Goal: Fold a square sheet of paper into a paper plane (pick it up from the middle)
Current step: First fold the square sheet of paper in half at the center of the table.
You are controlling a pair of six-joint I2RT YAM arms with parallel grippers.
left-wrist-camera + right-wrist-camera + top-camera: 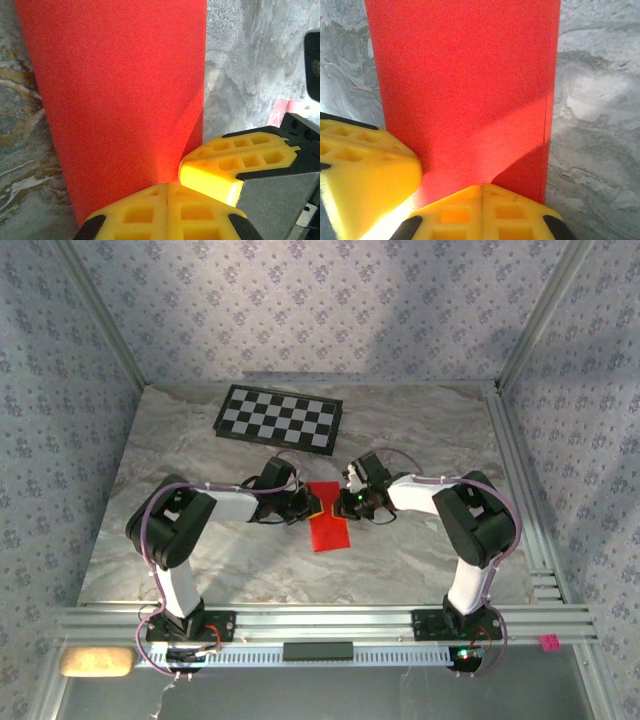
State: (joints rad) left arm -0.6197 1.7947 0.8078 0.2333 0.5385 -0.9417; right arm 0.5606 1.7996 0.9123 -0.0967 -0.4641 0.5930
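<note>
The square sheet of paper [330, 530] is bright red and folded into a narrow strip, lying at the middle of the table. Its far end sits between my two grippers. My left gripper [312, 508] comes at that end from the left. In the left wrist view its yellow jaws [167, 184] meet tip to tip over the paper, and a shadow's edge runs away from the tips. My right gripper [343, 506] comes from the right, shut the same way [481, 186] on the paper [465, 85]. Each wrist view also shows the other gripper's fingers [225, 160] [360, 165] close beside.
A black-and-white checkerboard [280, 418] lies flat at the back of the marble table [132, 485]. Aluminium rails [520, 490] frame the table's right side and near edge. Patterned walls close in the back and sides.
</note>
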